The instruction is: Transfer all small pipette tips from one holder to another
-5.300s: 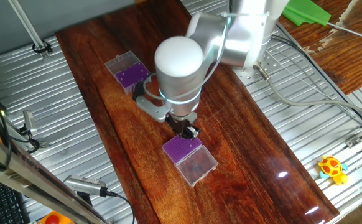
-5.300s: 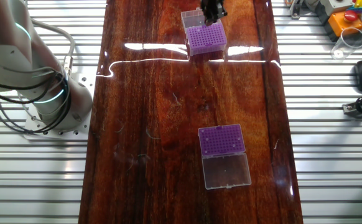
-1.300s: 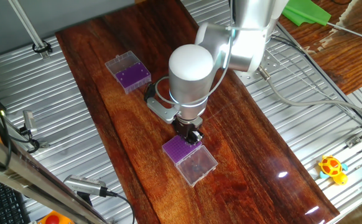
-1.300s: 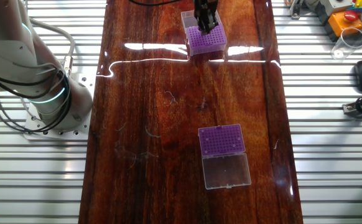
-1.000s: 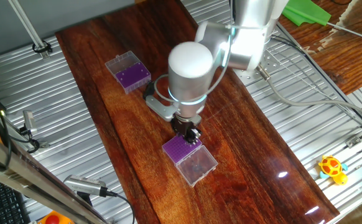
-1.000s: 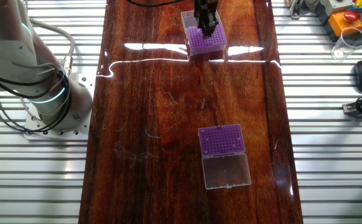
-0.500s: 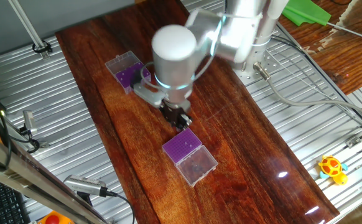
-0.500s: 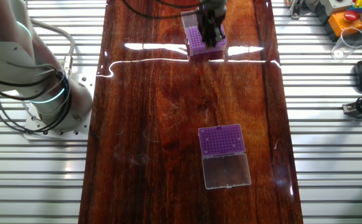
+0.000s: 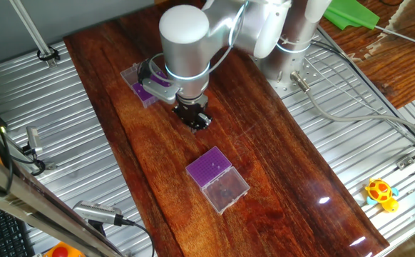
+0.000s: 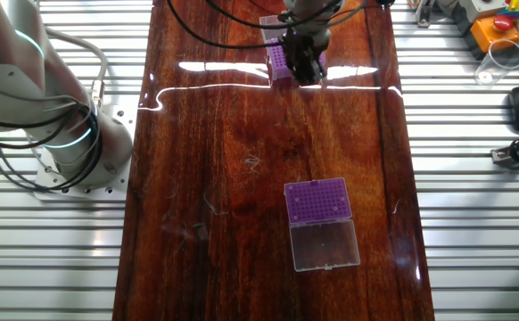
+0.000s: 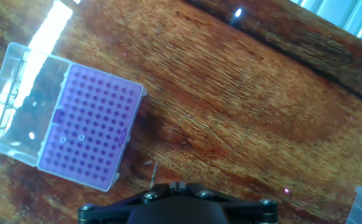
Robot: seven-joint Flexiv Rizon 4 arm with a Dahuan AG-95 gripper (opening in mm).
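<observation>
My gripper (image 9: 194,118) hangs over bare wood between the two holders, jaws together. In the hand view the gripper (image 11: 176,185) is shut, and a thin pale pipette tip (image 11: 153,170) sticks out beside the fingertips. One purple holder (image 9: 209,168) with its clear lid (image 9: 229,190) open lies just in front of the gripper. The other purple holder (image 9: 146,88) is behind the arm, partly hidden. The hand view shows a purple holder (image 11: 91,134) with a clear lid (image 11: 19,106) and two pale tips in its holes. From the other side the gripper (image 10: 305,69) covers part of a holder (image 10: 280,59).
The dark wooden table (image 9: 279,164) is flanked by ribbed metal plates (image 9: 72,143). The arm's base (image 10: 72,134) stands at the left. Cables (image 9: 350,107), a yellow toy (image 9: 381,193) and a button box (image 10: 500,22) lie off the wood.
The gripper moved away from the near holder toward the far holder. It now hangs over bare wood between the two.
</observation>
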